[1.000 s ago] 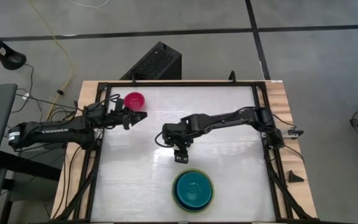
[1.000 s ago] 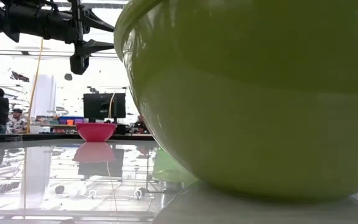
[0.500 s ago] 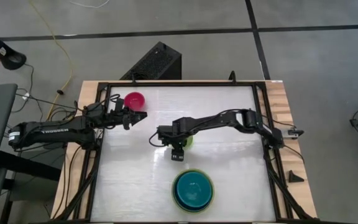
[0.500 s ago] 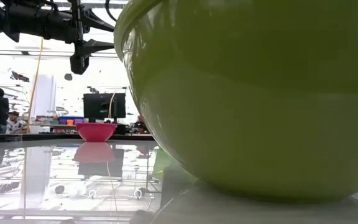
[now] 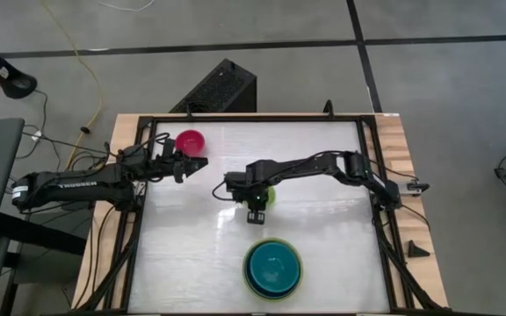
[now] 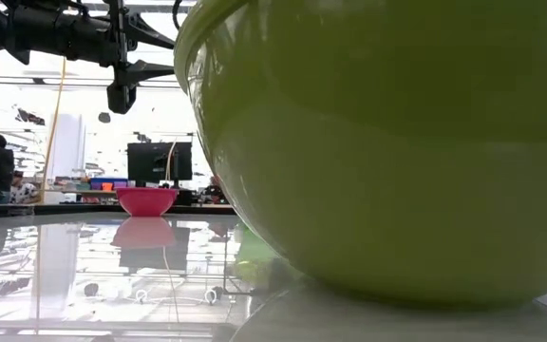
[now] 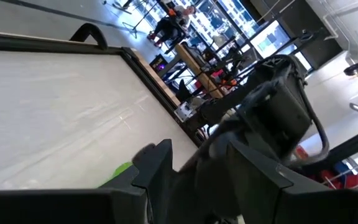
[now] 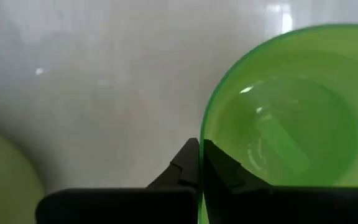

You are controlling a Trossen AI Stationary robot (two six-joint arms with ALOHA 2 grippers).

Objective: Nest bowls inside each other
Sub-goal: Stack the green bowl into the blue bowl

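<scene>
Two tools show in the high view, and we take the right one first. The right tool [image 5: 256, 209] sits near the middle of the desk [image 5: 323, 254], clenched on the rim of the small lime green bowl [image 5: 266, 195]. In the right wrist view its fingers [image 8: 194, 163] meet with the thin rim of that small lime green bowl [image 8: 284, 106] pinched between them; one finger is inside the wall, one outside. The bowl stands upright, mouth up, and being round it has no long axis we can name. We see it resting on or just over the white desk; we cannot tell which.

The nested stack [image 5: 273, 269] is at the near edge of the desk, well apart from the right tool: teal bowl [image 5: 273, 265] on top, mouth up, a lime green rim [image 5: 299, 283] showing at its lower right edge. In the low view the large lime green bowl [image 6: 378, 142] fills most of the frame, upright on the desk.

The magenta-pink bowl [image 5: 191, 140] is at the far left corner, upright, mouth up, also seen in the low view [image 6: 146, 200]. The left tool [image 5: 189, 164] hangs just beside it, partly open, holding nothing, not touching it as far as we see. The left wrist view shows its dark fingers [image 7: 157, 163] apart, with a sliver of green near them.
</scene>
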